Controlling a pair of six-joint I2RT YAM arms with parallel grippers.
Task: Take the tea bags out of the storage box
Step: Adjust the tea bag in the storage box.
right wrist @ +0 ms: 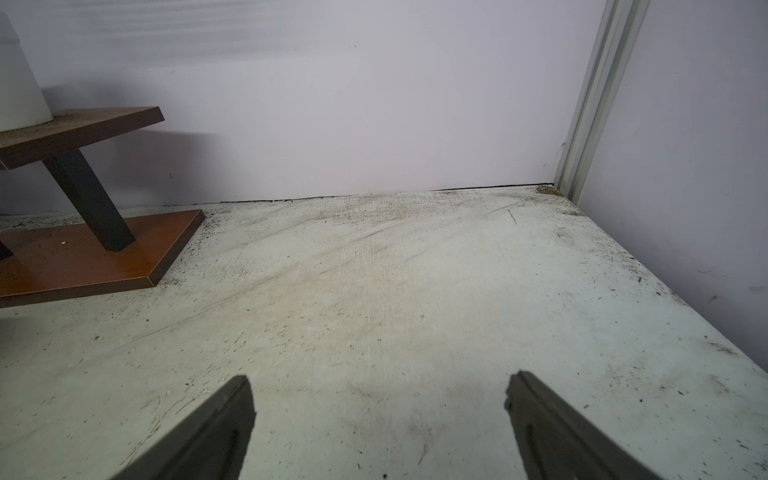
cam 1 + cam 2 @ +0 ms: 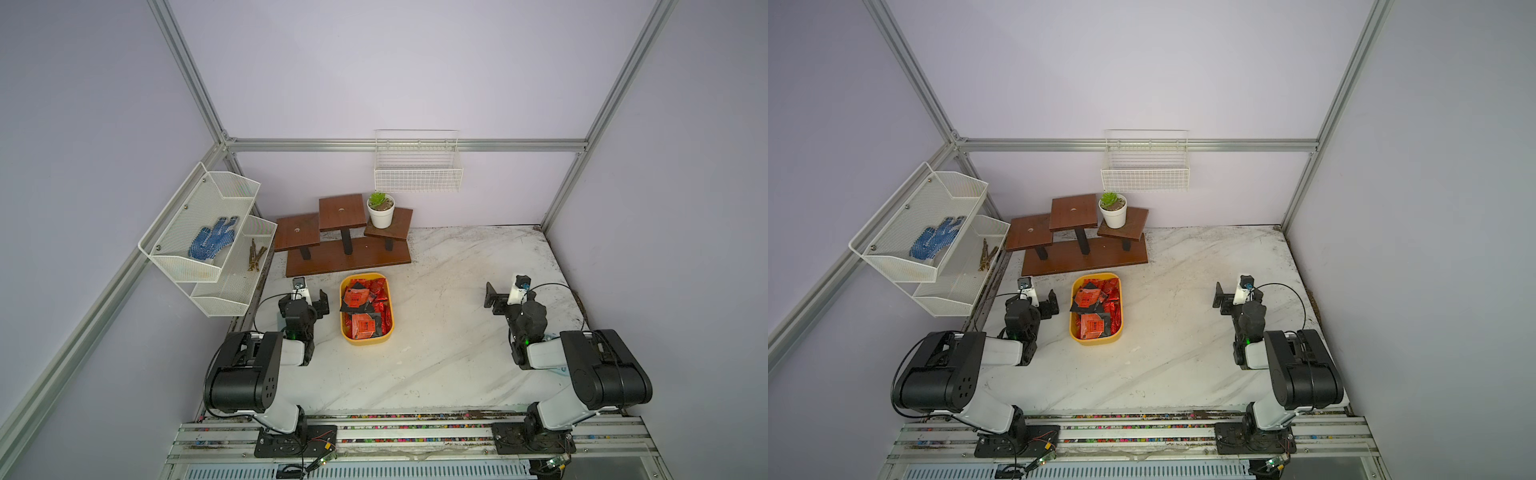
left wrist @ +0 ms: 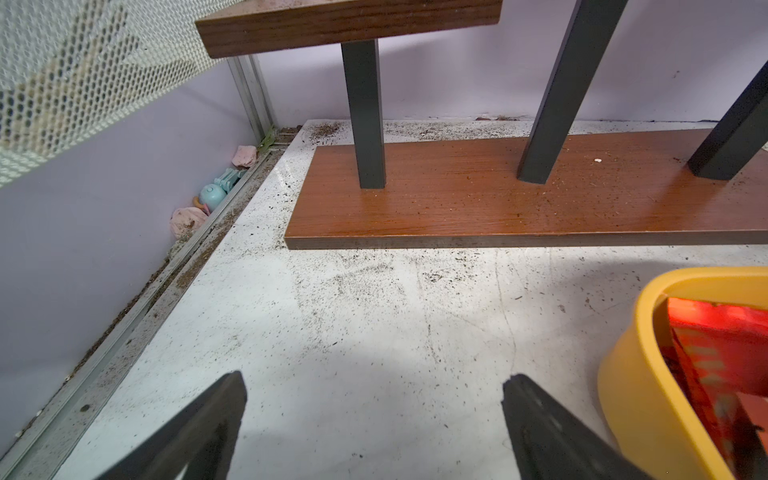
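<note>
Hanging on the left wall, a white mesh rack (image 2: pixel 195 216) is holding blue dotted gloves (image 2: pixel 212 243) in its upper tray. Just inward of it, the left gripper (image 3: pixel 374 379) is hovering over the marble table (image 2: pixel 436 353), its jaws standing wide apart with nothing between them, just beside the storage box (image 2: pixel 368 340) but not touching it. The yellow storage box is sitting left of the table's middle, in front of the stepped wooden stand (image 2: pixel 347 258), and the tea bags (image 2: pixel 380 309) are lying piled inside it, red foil sachets under a few black packets with red labels. A potted succulent (image 2: pixel 381 214) is standing on the stand's right-hand platform. Well apart, at the table's right side, the right gripper (image 1: pixel 380 376) is hovering over the table, jaws likewise spread wide and gripping nothing.
</note>
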